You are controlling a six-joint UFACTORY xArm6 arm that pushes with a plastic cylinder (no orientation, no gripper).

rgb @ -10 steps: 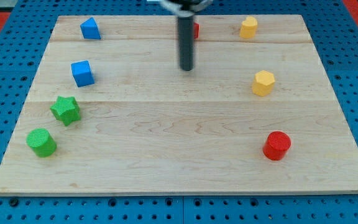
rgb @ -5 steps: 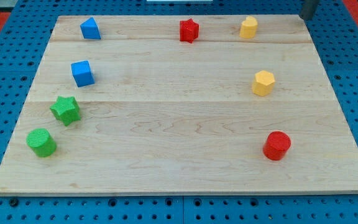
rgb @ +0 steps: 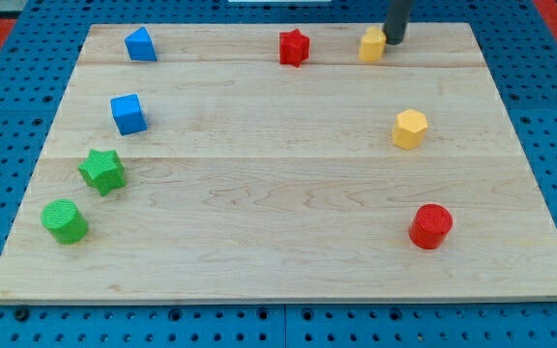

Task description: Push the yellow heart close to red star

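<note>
The yellow heart point(rgb: 372, 44) lies near the board's top edge, right of centre. The red star point(rgb: 294, 46) lies to its left, about a heart's width and a half away. My tip point(rgb: 395, 41) stands against the heart's right side, touching it. The rod rises out of the view's top.
A yellow hexagon point(rgb: 409, 129) and a red cylinder point(rgb: 430, 226) sit on the right half. A blue block point(rgb: 140, 44), a blue cube point(rgb: 129, 113), a green star point(rgb: 102, 171) and a green cylinder point(rgb: 64, 221) sit on the left. The wooden board point(rgb: 278, 280) lies on a blue pegboard.
My tip swept from the board's middle out to the top right, then came back left against the heart. The heart has slid a little left toward the red star.
</note>
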